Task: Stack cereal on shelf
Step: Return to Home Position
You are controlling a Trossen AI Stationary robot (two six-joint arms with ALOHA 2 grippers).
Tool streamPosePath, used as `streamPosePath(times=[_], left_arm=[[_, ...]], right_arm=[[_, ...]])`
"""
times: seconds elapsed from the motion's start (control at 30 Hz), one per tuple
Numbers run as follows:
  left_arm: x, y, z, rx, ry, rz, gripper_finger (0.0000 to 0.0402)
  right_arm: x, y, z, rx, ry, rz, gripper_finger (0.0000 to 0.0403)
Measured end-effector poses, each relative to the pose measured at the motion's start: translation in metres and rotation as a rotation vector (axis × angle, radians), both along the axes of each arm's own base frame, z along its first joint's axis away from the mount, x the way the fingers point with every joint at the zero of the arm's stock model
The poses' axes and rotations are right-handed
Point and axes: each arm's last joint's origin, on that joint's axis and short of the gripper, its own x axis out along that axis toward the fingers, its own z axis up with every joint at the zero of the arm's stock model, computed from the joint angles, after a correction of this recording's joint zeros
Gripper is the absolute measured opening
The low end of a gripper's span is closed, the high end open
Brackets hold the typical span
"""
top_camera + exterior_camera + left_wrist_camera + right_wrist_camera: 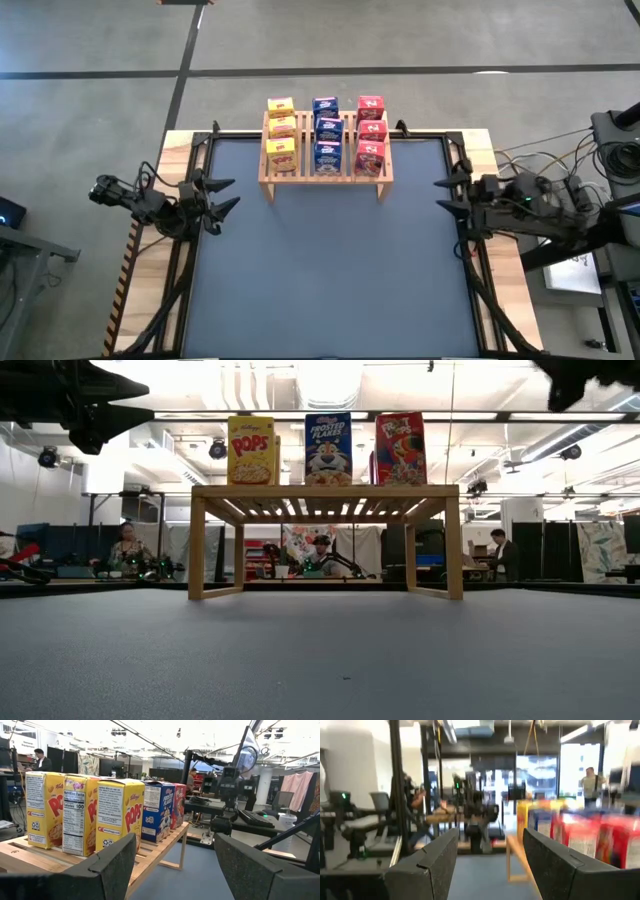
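High view: the left arm (160, 205) is held high at the left edge of the counter (330, 280), mid-height in frame, pointing inward. Its jaws are spread wide and hold nothing. The right arm (510, 195) mirrors it at the right edge, jaws also wide and empty.

Nine cereal boxes (326, 131) stand upright on the shelf (325, 176), upper centre of frame. Three yellow boxes (281, 131) fill the left column, three blue boxes (326, 156) the middle, three red boxes (370, 131) the right.

The counter is dark blue-grey with wooden borders. Low view: an open workshop with ceiling lights and people (126, 545) seated at desks.
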Motion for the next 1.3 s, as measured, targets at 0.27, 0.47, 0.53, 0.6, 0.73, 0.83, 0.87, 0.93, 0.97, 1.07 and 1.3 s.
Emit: streamPosePath(times=[0.27, 0.47, 0.53, 0.6, 0.73, 0.83, 0.87, 0.93, 0.97, 1.07, 1.3], left_arm=[[0.000, 0.000, 0.000, 0.001, 0.001, -0.001, 0.0254], [0.000, 0.000, 0.000, 0.000, -0.001, 0.000, 0.0254], [0.000, 0.000, 0.000, 0.000, -0.001, 0.000, 0.0254], [0.000, 0.000, 0.000, 0.000, -0.001, 0.000, 0.0254], [0.000, 0.000, 0.000, 0.000, -0.001, 0.000, 0.0254], [0.000, 0.000, 0.000, 0.000, -0.001, 0.000, 0.0254], [0.000, 0.000, 0.000, 0.000, -0.001, 0.000, 0.0254], [0.000, 0.000, 0.000, 0.000, -0.001, 0.000, 0.0254], [0.000, 0.000, 0.000, 0.000, -0.001, 0.000, 0.0254], [0.000, 0.000, 0.000, 0.000, -0.001, 0.000, 0.0254], [0.000, 0.000, 0.000, 0.000, -0.002, 0.000, 0.0254]], right_arm=[[0.024, -0.006, -0.039, -0.022, 0.041, -0.069, 0.0214], [0.034, -0.010, -0.069, 0.002, 0.107, -0.177, 0.0195], [0.036, -0.012, -0.078, 0.016, 0.135, -0.217, 0.0184], [0.037, -0.013, -0.085, 0.021, 0.141, -0.251, 0.0171], [0.039, -0.016, -0.094, 0.017, 0.133, -0.320, 0.0139], [0.040, -0.016, -0.096, -0.012, 0.152, -0.335, 0.0115], [0.040, -0.016, -0.097, -0.023, 0.159, -0.336, 0.0107], [0.040, -0.016, -0.097, -0.037, 0.170, -0.337, 0.0093], [0.040, -0.016, -0.097, -0.046, 0.170, -0.339, 0.0087], [0.040, -0.016, -0.098, -0.077, 0.178, -0.344, 0.0068], [0.042, -0.018, -0.104, -0.084, 0.252, -0.389, 0.0015]])
